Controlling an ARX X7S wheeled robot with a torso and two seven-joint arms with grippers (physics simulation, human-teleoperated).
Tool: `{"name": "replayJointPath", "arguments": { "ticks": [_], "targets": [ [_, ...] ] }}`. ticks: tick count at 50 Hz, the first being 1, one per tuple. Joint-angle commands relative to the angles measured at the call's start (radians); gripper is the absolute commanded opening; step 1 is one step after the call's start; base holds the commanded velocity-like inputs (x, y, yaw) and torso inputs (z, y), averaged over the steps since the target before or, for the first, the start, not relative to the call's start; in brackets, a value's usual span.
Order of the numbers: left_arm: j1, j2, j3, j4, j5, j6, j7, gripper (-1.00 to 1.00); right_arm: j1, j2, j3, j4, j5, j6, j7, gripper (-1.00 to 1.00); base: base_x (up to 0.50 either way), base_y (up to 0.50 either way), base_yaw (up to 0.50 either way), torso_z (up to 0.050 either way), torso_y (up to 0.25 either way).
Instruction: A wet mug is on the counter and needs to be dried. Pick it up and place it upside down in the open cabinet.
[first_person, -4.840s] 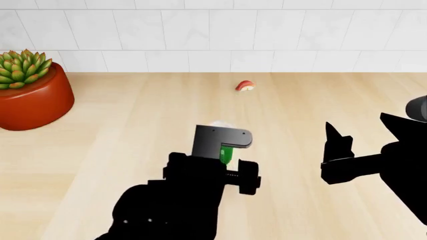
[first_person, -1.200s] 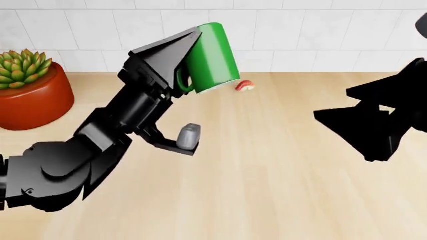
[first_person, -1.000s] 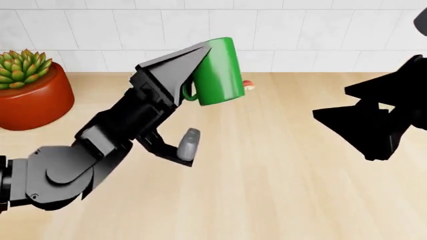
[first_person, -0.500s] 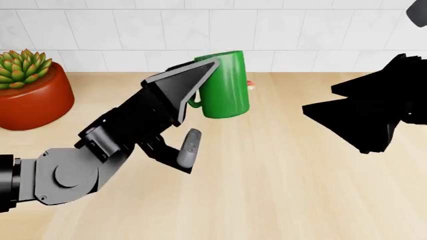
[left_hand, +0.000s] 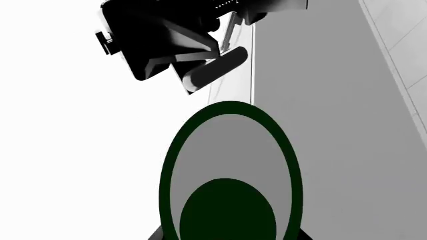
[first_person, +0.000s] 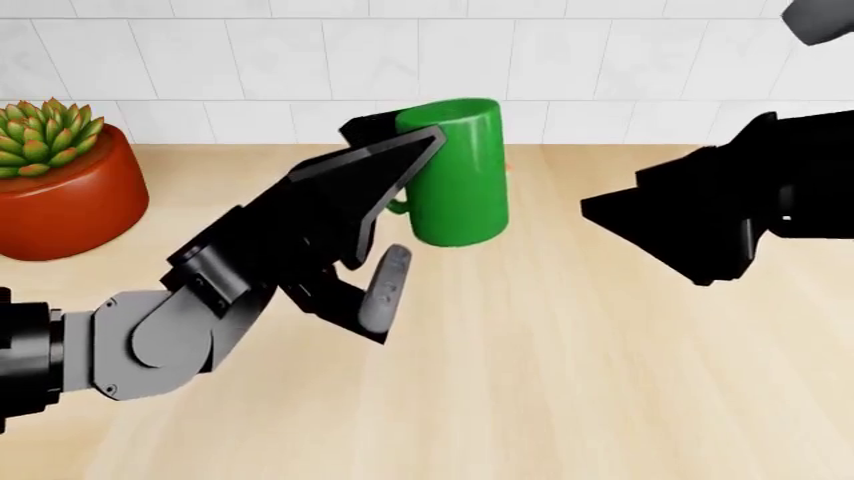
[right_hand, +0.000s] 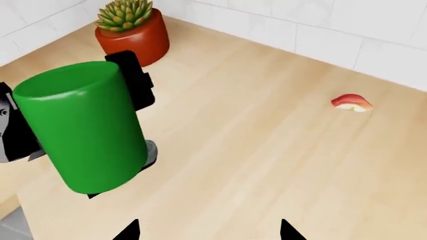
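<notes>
My left gripper (first_person: 416, 150) is shut on the green mug (first_person: 457, 170) and holds it above the counter (first_person: 601, 380), well in front of the tiled wall. The mug stands about bottom-up, with its solid base on top and its handle (first_person: 395, 206) toward my arm. The left wrist view looks into the mug's pale inside (left_hand: 227, 165). My right gripper (first_person: 601, 212) is open and empty, just right of the mug with its tips pointing at it. In the right wrist view the mug (right_hand: 80, 130) hangs over the counter (right_hand: 267, 165) beyond the right gripper (right_hand: 208, 232). The open cabinet is out of view.
A red-orange pot with a succulent (first_person: 60, 185) stands at the far left by the wall and also shows in the right wrist view (right_hand: 133, 35). A small piece of sushi (right_hand: 351, 102) lies on the counter near the wall. A white tiled wall (first_person: 601, 70) backs the counter.
My left gripper has lifted the mug off the counter and turned it from tilted to about bottom-up, drifting slightly right. My right gripper has moved left toward the mug.
</notes>
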Motion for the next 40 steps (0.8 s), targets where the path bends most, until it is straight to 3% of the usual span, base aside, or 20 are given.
{"name": "replayJointPath", "arguments": {
  "ticks": [1, 16, 40],
  "targets": [
    [0.008, 0.024, -0.026, -0.052, -0.012, 0.02, -0.033, -1.0, -0.016, 0.004, 0.002, -0.041, 0.014, -0.009, -0.022, 1.0, 0.0, 0.0, 0.0, 0.0, 0.0],
    [0.025, 0.035, -0.033, -0.082, -0.009, 0.031, -0.039, -1.0, -0.022, -0.008, 0.038, -0.07, 0.022, -0.03, -0.11, 1.0, 0.0, 0.0, 0.0, 0.0, 0.0],
    [0.05, 0.049, -0.044, -0.117, 0.008, 0.032, -0.053, -1.0, -0.023, -0.044, 0.027, -0.088, 0.02, -0.063, -0.108, 1.0, 0.0, 0.0, 0.0, 0.0, 0.0]
  ]
}}
